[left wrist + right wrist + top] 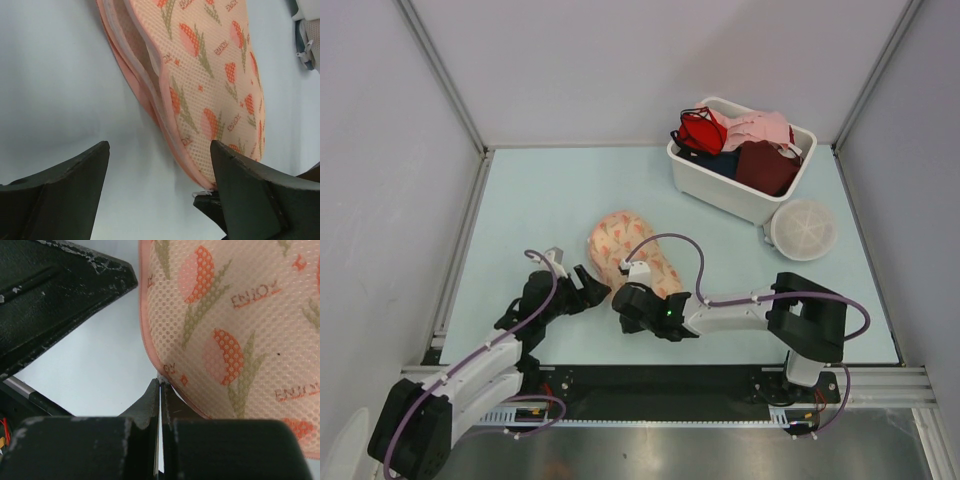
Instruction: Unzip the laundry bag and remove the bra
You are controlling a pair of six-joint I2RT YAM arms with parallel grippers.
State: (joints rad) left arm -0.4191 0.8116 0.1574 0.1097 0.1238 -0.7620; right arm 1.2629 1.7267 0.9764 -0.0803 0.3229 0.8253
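The laundry bag [630, 250], peach with an orange-red tulip print, lies flat at the middle of the table. It fills part of the left wrist view [210, 75] and the right wrist view [225, 315]. My right gripper [623, 305] is at the bag's near end, shut [161, 382] on the small white zipper pull [163, 377]. My left gripper [588, 290] is open [159, 150] just left of that same end, with nothing between its fingers. Along the bag's left edge the layers gape a little [145, 55]. The white bra is hidden.
A white bin [720, 190] at the back right holds a red bra [700, 130], a pale pink garment [760, 128] and a dark maroon garment [767, 165]. A round white mesh disc [804, 228] lies beside the bin. Walls close in the table on three sides.
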